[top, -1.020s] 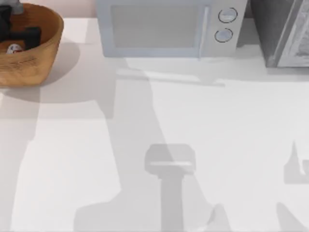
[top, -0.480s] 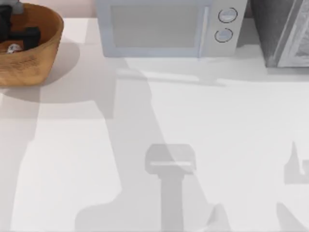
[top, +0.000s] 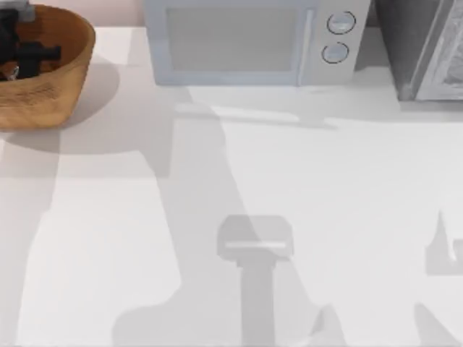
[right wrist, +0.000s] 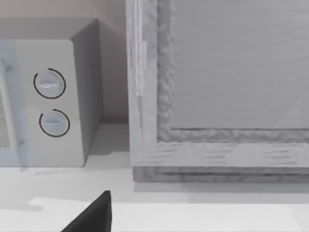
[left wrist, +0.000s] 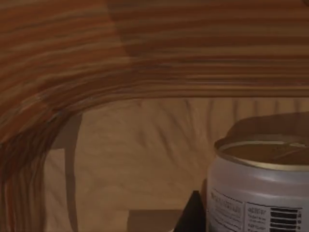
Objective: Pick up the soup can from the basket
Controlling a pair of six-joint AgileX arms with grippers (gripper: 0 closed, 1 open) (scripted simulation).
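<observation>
The white table (top: 239, 217) is smooth and matte, crossed by soft grey shadows, with a pale pinkish wall behind it. At its far left corner the left gripper (top: 25, 52), black and blocky, reaches down inside the basket (top: 61, 87), a round bowl of tan wicker with a thick rim and an orange-brown ribbed inner wall. Whether its fingers are spread or closed, or hold anything, I cannot tell. The soup can (left wrist: 258, 186), a small cylinder with a dull gold round end and a pale printed label, stands on the basket floor just beside one dark fingertip (left wrist: 193, 215). To the gripper's right sits a boxy pale grey microwave (top: 249, 43) with two round dials, then a grey textured cabinet (right wrist: 217, 87). The right arm's dark fingertip (right wrist: 94, 215) hangs above the table before that cabinet.
</observation>
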